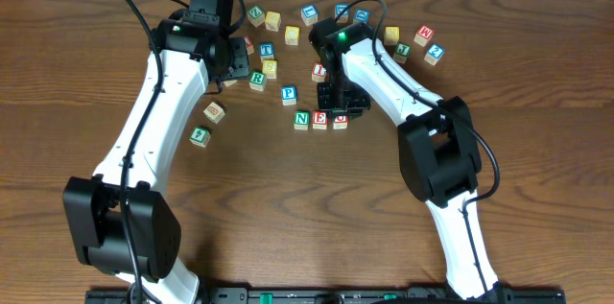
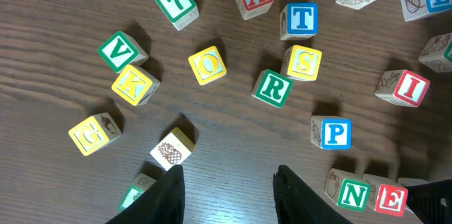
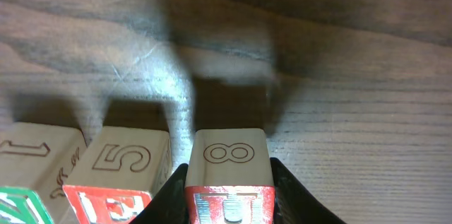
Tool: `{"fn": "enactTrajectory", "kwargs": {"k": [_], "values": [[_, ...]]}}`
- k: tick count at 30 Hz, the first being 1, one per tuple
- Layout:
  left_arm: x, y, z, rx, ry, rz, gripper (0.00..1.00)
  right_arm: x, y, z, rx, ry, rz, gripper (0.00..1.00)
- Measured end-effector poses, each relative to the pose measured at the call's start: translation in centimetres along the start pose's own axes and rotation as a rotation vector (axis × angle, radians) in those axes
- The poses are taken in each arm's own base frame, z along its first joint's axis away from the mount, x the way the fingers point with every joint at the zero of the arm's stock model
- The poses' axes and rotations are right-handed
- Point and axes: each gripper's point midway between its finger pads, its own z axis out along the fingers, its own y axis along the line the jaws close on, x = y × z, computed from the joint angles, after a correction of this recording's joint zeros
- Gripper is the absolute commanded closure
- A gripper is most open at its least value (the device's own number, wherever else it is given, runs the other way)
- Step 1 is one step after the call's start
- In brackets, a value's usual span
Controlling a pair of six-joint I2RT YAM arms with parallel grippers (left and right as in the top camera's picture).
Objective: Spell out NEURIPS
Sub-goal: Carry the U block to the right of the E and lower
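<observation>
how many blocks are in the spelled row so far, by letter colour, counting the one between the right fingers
green: 1 (N)
red: 2 (E, U)
total: 3

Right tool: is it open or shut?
Opening around the red block numbered 8: the fingers of the right tool are letting it go.

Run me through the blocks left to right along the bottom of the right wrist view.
1-topped block, green front face → 5-topped block, red front face → 8-topped block, red front face, between the fingers of the right gripper.
</observation>
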Motion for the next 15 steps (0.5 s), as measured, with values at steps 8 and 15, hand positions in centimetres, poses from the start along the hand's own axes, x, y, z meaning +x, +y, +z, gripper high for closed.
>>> {"fn": "enactTrajectory", "kwargs": {"k": [8, 15], "values": [[-0.01, 0.00, 0.00, 0.000, 0.000, 0.000, 0.59, 0.01, 0.01, 0.00, -0.001, 0.000, 0.005, 0.64], [-0.01, 0.00, 0.00, 0.000, 0.000, 0.000, 0.59, 0.12, 0.12, 0.00, -0.008, 0.006, 0.005, 0.63]]}}
